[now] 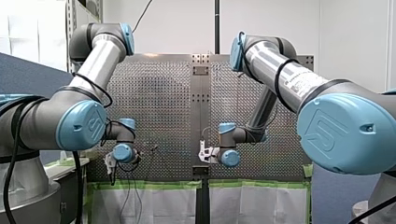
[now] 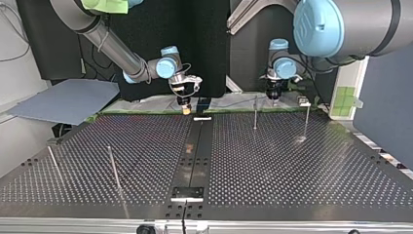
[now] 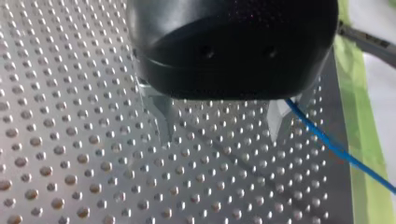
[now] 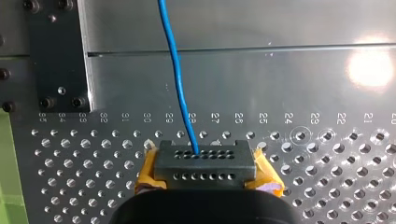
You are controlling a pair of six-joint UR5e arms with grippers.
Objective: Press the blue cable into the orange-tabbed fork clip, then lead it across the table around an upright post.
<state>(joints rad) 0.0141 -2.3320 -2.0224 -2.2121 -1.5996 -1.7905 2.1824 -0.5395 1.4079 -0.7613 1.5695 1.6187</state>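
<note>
Top view, near to far.

Worktop point(image 2: 292, 170): perforated metal. A thin upright post point(image 2: 113, 168) stands at 8 o'clock from centre, and a second post point(image 2: 53, 163) further out toward 9 o'clock. Past centre, a third post point(image 2: 255, 113) stands at 1 o'clock and a fourth post point(image 2: 306, 121) at 2 o'clock.

Far edge: my right arm point(image 2: 112, 46) comes in from 11 o'clock. Its forearm slopes down to a bent wrist, and the right jaws point straight down at 12 o'clock, low over the surface. My left arm point(image 2: 341, 24) comes in from 1 o'clock. Its wrist hangs vertical, with the left jaws pointing down just behind the third post.

Right wrist view: the right jaws are closed on the blue cable point(image 4: 177, 70). It leaves the grey holed tips between the yellow pads point(image 4: 266, 179) and runs straight ahead over the holes and across a plain metal plate point(image 4: 280, 79).

Left wrist view: the left jaws are wide apart, with only bare worktop between the metal fingers point(image 3: 159, 116). The cable passes just outside one finger and slants toward the green tape strip point(image 3: 359, 116) along the worktop's edge. Whether it touches the finger, I cannot tell.

Front view: both elbows are raised high, and the forearms drop to low wrists, left at 8 o'clock and right at 5 o'clock.
</note>
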